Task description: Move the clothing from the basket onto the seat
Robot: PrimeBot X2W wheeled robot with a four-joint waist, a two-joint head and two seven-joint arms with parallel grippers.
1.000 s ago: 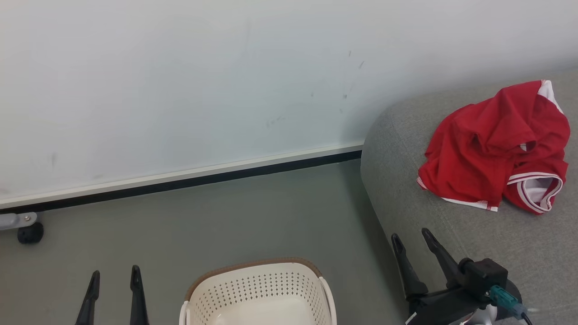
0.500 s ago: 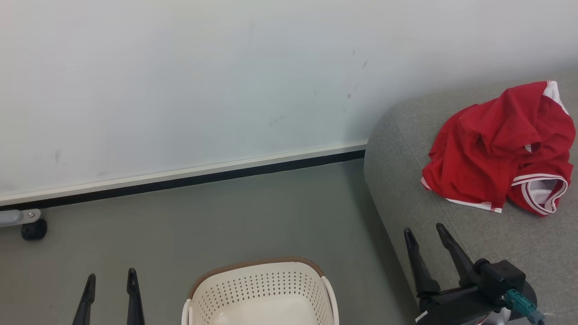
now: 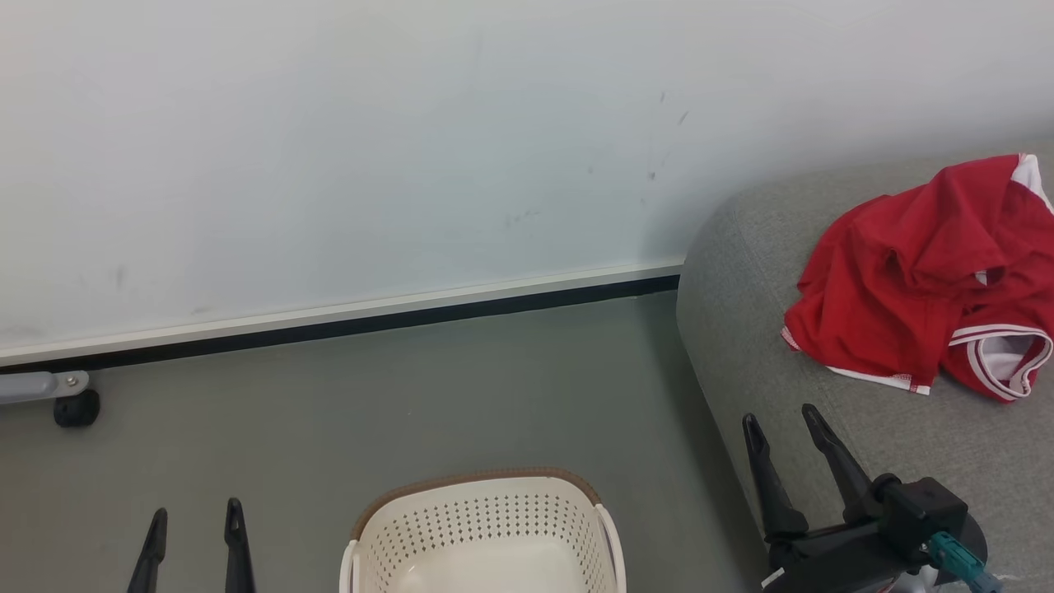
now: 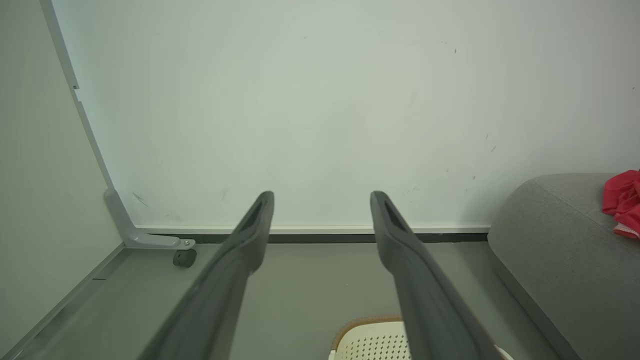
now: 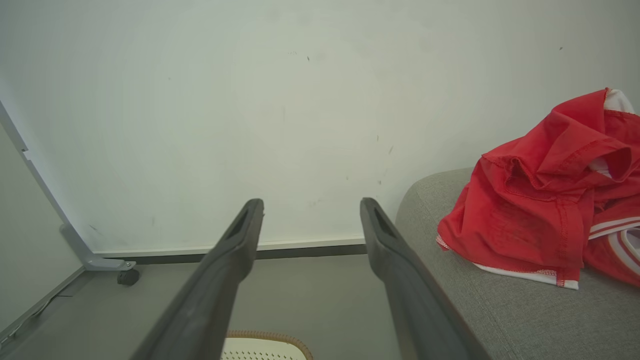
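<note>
Clothing point(image 3: 914, 288): red garments with white trim, heaped loosely on the seat point(image 3: 741, 329), right of and beyond the basket point(image 3: 482, 527) and well apart from it. I judge them delivered, since the seat is the destination and the part of the basket's inside that shows holds nothing. Left gripper point(image 3: 195, 515): left of the basket above the floor, fingers spread wide, holding nothing; right gripper point(image 3: 781, 420): right of the basket, over the seat's near edge, short of the heap, fingers likewise wide and empty. Both probably stand open because no garment in view is left to grasp, though the basket's lower part is cut off.
</note>
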